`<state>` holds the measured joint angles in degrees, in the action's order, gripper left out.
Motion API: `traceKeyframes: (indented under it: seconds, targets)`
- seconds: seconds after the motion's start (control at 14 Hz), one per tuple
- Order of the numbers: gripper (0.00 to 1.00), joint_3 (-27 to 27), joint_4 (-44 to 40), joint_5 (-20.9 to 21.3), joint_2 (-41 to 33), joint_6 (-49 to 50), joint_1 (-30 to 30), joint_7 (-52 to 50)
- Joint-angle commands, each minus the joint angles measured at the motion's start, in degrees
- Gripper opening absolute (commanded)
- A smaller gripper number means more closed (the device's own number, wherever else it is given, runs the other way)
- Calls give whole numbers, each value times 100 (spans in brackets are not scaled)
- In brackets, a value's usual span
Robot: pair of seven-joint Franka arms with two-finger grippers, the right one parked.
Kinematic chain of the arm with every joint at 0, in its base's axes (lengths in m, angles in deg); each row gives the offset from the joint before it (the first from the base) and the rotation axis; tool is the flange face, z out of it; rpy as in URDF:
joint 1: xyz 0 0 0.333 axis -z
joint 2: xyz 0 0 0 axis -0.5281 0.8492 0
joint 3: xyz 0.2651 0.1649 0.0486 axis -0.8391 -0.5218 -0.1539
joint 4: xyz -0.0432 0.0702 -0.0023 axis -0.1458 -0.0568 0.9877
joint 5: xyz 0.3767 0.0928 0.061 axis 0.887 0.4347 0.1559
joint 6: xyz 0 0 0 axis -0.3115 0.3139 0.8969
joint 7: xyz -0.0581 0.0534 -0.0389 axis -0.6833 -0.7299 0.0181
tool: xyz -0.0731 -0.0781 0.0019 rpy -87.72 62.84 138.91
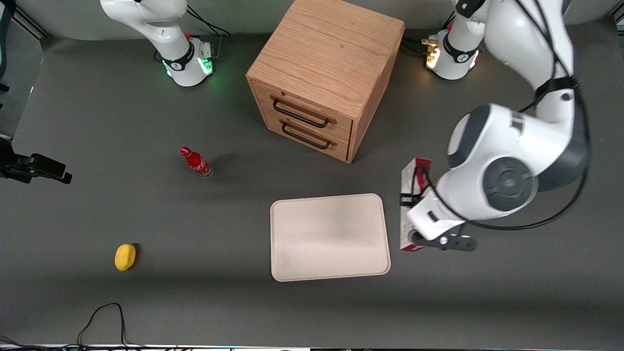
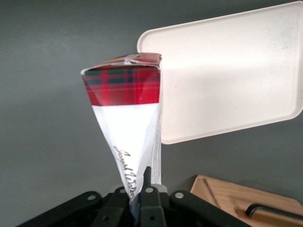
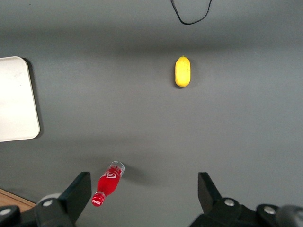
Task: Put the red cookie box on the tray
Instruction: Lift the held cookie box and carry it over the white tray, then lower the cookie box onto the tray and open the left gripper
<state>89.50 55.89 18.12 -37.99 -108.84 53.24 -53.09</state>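
We are holding the long red-and-white carton cookie box [image 1: 408, 204] clamped in the left gripper [image 2: 140, 196], just beside the flat cream-white rectangular tray [image 1: 329, 237], toward the working arm's end of the counter.

Arm hides part of red cookie box [image 1: 408, 195]; gripper [image 2: 137, 198] cut off.

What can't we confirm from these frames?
- Front view: the arm covers much of the red cookie box and the gripper.
- Left wrist view: the tray and the wooden cabinet are cut off by the edge.
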Motion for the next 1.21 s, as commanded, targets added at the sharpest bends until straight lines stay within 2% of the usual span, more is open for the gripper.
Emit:
traceKeyframes:
  seconds: [0.0, 0.43, 0.79, 0.86, 0.93, 1.14]
  targets:
    - [0, -150, -474, -70, 604, -299, 324, -583]
    - [0, -441, -404, 44, 1466, -1258, 703, -1174]
    - [0, -441, -299, 237, 1705, -1523, 755, -1297]
    - [36, -441, -290, 264, 1705, -1532, 755, -1289]
    - [99, -441, -264, 360, 1696, -1549, 764, -1280]
    - [100, -414, -246, 440, 1486, -1558, 756, -1271]
